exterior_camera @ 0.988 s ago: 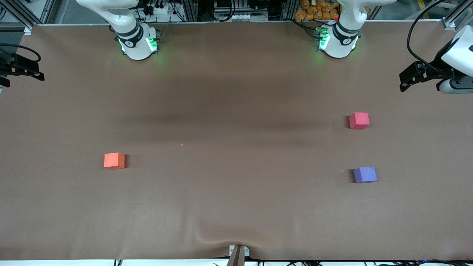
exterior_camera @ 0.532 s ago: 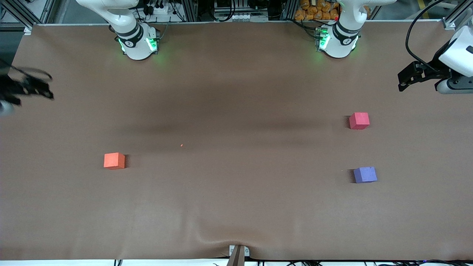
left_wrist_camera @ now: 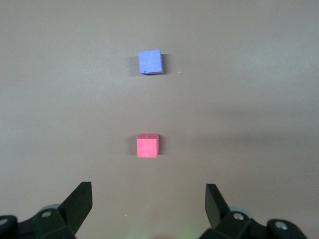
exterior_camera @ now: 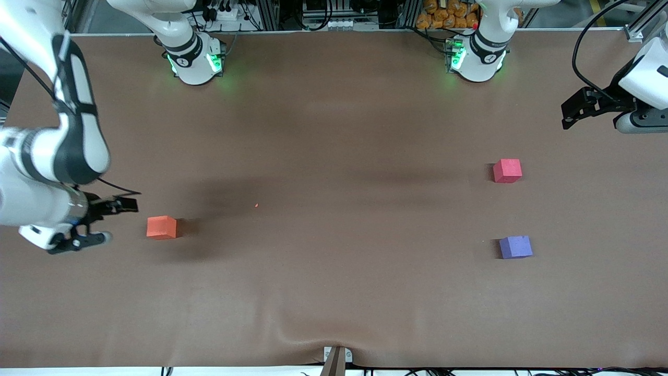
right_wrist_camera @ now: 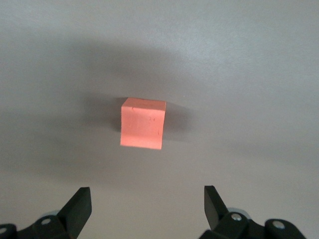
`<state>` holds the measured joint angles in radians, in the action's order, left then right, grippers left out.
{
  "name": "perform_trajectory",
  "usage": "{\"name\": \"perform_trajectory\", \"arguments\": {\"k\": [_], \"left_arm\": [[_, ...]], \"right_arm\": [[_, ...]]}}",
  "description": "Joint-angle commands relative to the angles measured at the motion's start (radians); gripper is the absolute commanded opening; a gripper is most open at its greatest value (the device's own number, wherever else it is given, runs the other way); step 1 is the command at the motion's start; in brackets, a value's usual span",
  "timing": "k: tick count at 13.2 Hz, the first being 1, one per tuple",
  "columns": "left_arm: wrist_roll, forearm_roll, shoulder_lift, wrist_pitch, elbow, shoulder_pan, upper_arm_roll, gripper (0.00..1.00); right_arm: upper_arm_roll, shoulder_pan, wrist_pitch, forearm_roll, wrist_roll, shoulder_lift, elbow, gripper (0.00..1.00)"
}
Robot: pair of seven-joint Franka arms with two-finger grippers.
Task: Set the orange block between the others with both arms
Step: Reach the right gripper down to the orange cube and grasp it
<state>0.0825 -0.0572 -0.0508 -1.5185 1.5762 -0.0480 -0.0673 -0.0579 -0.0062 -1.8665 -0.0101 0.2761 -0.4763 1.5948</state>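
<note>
The orange block [exterior_camera: 162, 227] [right_wrist_camera: 142, 123] sits on the brown table toward the right arm's end. My right gripper [exterior_camera: 115, 221] [right_wrist_camera: 145, 194] is open over the table just beside the block, on the side toward the table's end, and holds nothing. The pinkish-red cube [exterior_camera: 507, 171] [left_wrist_camera: 147, 146] and the purple-blue cube [exterior_camera: 515, 247] [left_wrist_camera: 150, 62] lie toward the left arm's end, with a gap between them; the purple-blue one is nearer the front camera. My left gripper [exterior_camera: 567, 116] [left_wrist_camera: 147, 191] waits open and empty over the table's end, apart from both cubes.
A brown cover [exterior_camera: 334, 130] spans the table, with a wrinkle [exterior_camera: 308, 334] and a metal bracket [exterior_camera: 336, 358] at the front edge. A tiny orange speck [exterior_camera: 256, 205] lies near the middle. Both green-lit arm bases [exterior_camera: 194, 60] [exterior_camera: 477, 57] stand at the back edge.
The right arm has swung in from the table's end, and its gripper now hangs beside the orange block. The left arm and all three cubes have hardly moved.
</note>
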Motion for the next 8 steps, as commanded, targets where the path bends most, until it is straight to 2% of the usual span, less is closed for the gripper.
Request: {"name": "perform_trajectory", "arguments": {"k": [1,2,3,8], "left_arm": [[-0.02,0.016,-0.001,0.011,-0.005,0.01,-0.003,1.0],[-0.02,0.016,-0.001,0.011,-0.007,0.008,-0.003,1.0],[-0.02,0.016,-0.001,0.011,-0.005,0.007,-0.003,1.0],[-0.02,0.016,-0.004,0.011,0.002,0.008,-0.003,1.0]], "right_arm": [[0.0,-0.011,-0.051,0.075,-0.003,-0.051,0.022,1.0],[0.0,-0.014,-0.06,0.123,0.002,-0.077,0.025,1.0],[-0.002,-0.011,-0.097,0.131,0.002,-0.096,0.027,1.0],[-0.002,-0.005,-0.212,0.131,0.006,-0.179,0.034,1.0]]}}
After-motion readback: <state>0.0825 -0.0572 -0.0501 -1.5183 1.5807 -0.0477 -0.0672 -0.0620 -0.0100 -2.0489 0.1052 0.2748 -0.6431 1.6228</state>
